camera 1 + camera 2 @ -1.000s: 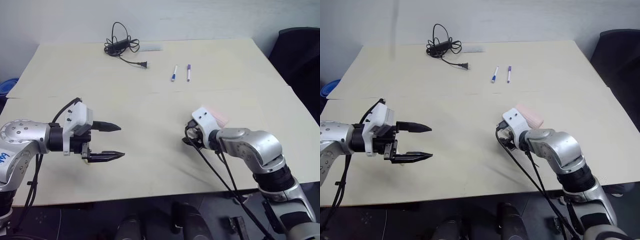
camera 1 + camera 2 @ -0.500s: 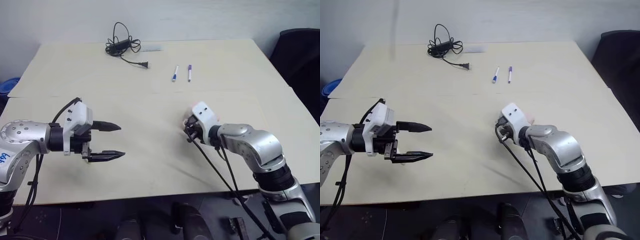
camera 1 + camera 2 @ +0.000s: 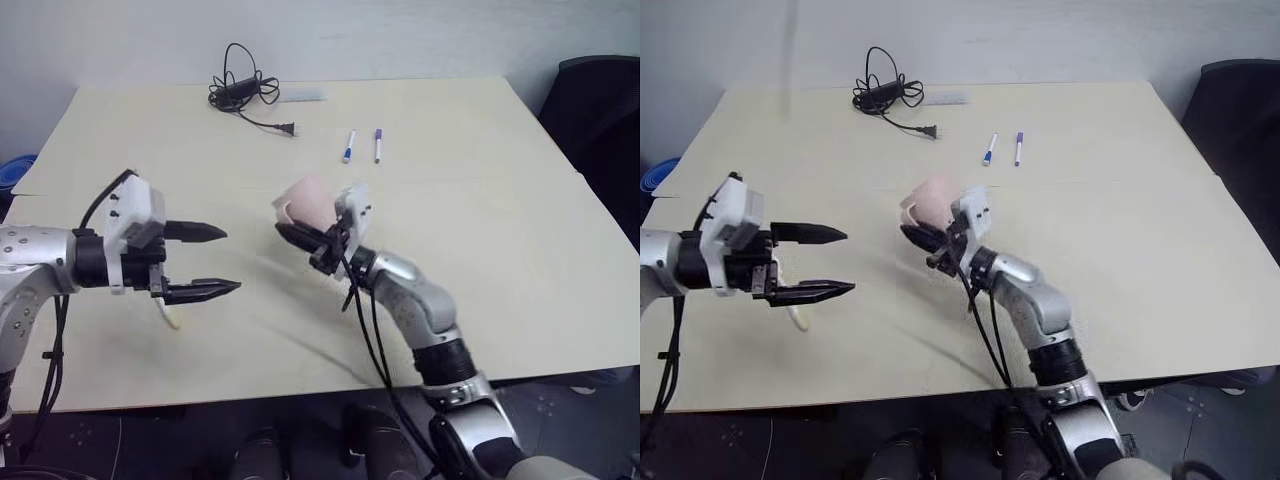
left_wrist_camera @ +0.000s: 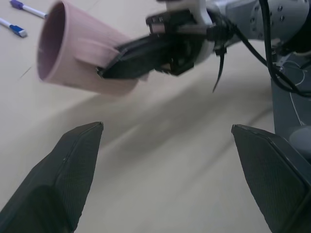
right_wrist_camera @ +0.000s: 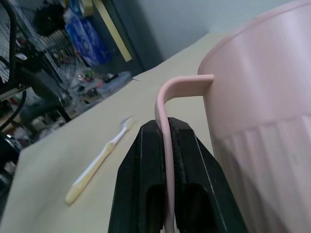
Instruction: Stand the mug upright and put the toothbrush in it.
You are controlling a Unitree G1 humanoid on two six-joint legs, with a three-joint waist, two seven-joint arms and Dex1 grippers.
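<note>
The pale pink mug (image 3: 306, 198) hangs tilted above the middle of the table. My right gripper (image 3: 292, 236) is shut on its loop handle (image 5: 166, 104), and the ribbed mug body (image 5: 262, 111) sits just beside the black fingers. In the left wrist view the mug (image 4: 80, 60) lies nearly sideways with its dark mouth showing. My left gripper (image 3: 216, 261) is open and holds nothing, a short way left of the mug and pointing toward it. The cream toothbrush (image 3: 166, 312) lies flat on the table under the left gripper, partly hidden by it; its full length (image 5: 99, 160) is in the right wrist view.
Two short white markers (image 3: 348, 146) (image 3: 378, 145) lie at the back centre of the table (image 3: 480, 220). A coiled black cable with a plug (image 3: 240, 90) sits at the far edge. A dark chair (image 3: 600, 110) stands beyond the right side.
My right gripper has shut on the mug's handle, lifted the mug off the table and swung it left toward the middle. The left gripper rose slightly and stays open.
</note>
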